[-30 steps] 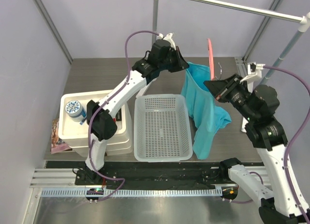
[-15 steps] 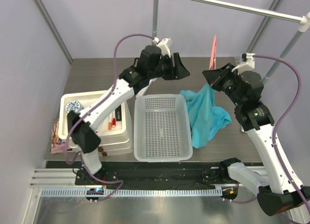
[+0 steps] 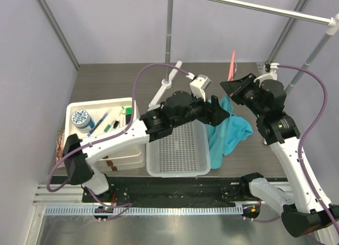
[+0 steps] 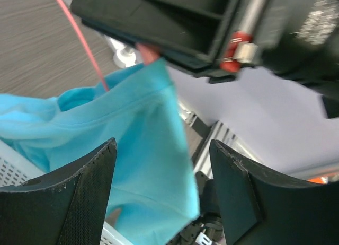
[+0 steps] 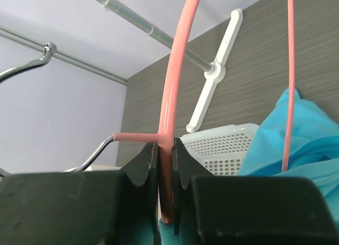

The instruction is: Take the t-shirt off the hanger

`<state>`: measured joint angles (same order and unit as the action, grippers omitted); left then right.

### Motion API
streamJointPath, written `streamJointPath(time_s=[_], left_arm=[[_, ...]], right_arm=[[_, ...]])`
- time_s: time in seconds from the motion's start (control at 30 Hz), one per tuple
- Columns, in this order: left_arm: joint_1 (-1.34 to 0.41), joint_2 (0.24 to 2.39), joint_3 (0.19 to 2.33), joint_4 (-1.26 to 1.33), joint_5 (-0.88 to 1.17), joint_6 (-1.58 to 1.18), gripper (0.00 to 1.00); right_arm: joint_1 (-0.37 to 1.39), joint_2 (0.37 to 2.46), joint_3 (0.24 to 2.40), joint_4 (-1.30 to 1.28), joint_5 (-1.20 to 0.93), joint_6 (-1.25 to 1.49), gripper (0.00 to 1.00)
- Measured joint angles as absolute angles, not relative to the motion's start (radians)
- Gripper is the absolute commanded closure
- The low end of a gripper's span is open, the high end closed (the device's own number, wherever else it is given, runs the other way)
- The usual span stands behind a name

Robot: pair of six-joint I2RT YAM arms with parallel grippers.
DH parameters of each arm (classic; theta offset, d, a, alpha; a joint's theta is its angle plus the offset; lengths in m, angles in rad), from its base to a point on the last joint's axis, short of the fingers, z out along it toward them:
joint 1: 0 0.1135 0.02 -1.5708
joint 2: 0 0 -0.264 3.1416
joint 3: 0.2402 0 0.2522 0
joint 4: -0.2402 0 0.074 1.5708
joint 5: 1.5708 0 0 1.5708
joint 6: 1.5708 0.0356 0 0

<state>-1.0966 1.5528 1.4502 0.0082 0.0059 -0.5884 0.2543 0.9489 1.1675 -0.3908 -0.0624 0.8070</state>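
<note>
Grippers, two: left gripper (image 4: 161,171) wide apart and empty near one t-shirt (image 4: 137,133), right gripper (image 5: 165,155) tight around one hanger (image 5: 177,70).

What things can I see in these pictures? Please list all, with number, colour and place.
t-shirt: 1, turquoise, right of the basket, top up at the hanger
hanger: 1, pink with metal hook, in the right hand
basket: 1, white, middle of the table
box: 1, white, left of the basket, small things inside
rail: 1, grey, overhead at the back
table: 1, dark wood-grain, under everything
left hand: 1, black, open, near the t-shirt
right hand: 1, black, shut on the hanger
</note>
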Motion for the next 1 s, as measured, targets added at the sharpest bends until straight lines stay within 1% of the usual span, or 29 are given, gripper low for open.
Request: streamJointPath(time_s=[0.1,0.2,0.3,0.4,0.43,0.47,0.5,0.57,0.6,0.67,0.7,0.8,0.9,1.0], left_arm=[[-1.108,1.584,1.448,0.008,-0.042,-0.582,0.33],[-1.121,1.588,1.441,0.014,-0.072,-0.571,0.38],[-1.133,1.588,1.441,0.038,-0.074,-0.567,0.48],[-1.133,1.591,1.441,0.068,-0.051,-0.585,0.77],[-1.133,1.594,1.441,0.085,-0.036,-0.593,0.98],[-1.133,1.597,1.441,0.099,-0.019,-0.599,1.0],[-1.134,1.601,1.441,0.105,-0.014,-0.616,1.0],[-1.131,1.604,1.441,0.1,-0.016,-0.644,1.0],[-1.124,1.604,1.441,0.097,-0.01,-0.646,1.0],[-1.123,1.604,1.441,0.091,-0.004,-0.645,1.0],[-1.124,1.604,1.441,0.091,-0.003,-0.643,1.0],[-1.122,1.604,1.45,0.077,-0.002,-0.643,1.0],[-1.123,1.602,1.454,0.046,0.018,-0.648,1.0],[-1.122,1.597,1.448,0.056,0.055,-0.678,1.0]], right_arm=[[0.254,0.925,1.161,-0.406,-0.065,0.844,0.99],[0.254,0.892,1.155,-0.416,-0.065,0.875,0.99],[0.254,0.864,1.139,-0.419,-0.064,0.913,0.99],[0.254,0.855,1.127,-0.421,-0.062,0.947,0.99],[0.254,0.858,1.126,-0.421,-0.062,0.954,0.95],[0.254,0.86,1.124,-0.421,-0.062,0.962,0.93],[0.253,0.862,1.123,-0.421,-0.063,0.966,0.85],[0.246,0.861,1.122,-0.413,-0.049,0.962,0.76],[0.244,0.861,1.122,-0.408,-0.05,0.96,0.66],[0.245,0.859,1.122,-0.412,-0.067,0.949,0.58],[0.247,0.855,1.122,-0.422,-0.081,0.936,0.47],[0.247,0.836,1.121,-0.447,-0.126,0.884,0.43],[0.25,0.808,1.119,-0.45,-0.181,0.826,0.42],[0.251,0.781,1.116,-0.463,-0.192,0.786,0.43]])
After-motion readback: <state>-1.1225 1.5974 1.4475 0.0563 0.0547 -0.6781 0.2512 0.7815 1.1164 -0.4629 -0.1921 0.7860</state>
